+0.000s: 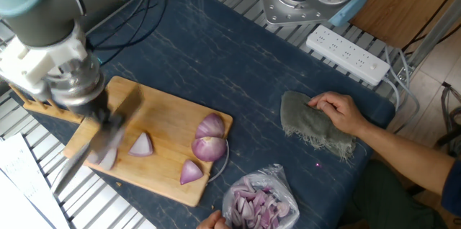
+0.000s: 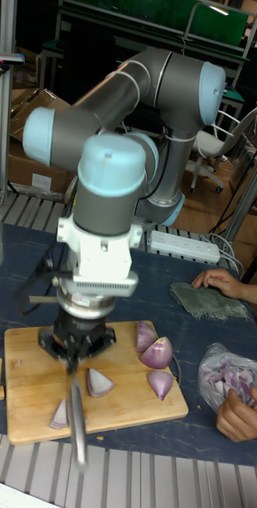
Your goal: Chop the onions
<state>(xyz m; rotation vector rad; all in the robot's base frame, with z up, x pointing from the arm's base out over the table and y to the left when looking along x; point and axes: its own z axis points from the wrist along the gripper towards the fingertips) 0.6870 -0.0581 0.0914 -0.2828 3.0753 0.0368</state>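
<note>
Blue-covered surface (image 1: 216,63) carrying a wooden cutting board (image 1: 166,178). Robot hand (image 2: 77,349), blurred, grasps a knife (image 2: 78,421) whose handle hangs over the board's near edge. Onions: 2 large halves (image 1: 210,137) lie well to the hand's far side of the board; 1 wedge (image 1: 191,172) sits below them; 1 wedge (image 1: 141,145) lies just beside the hand; 1 slice (image 2: 59,414) rests beside the blade. Judged progress: early, with 1 slice off and most pieces uncut.
</note>
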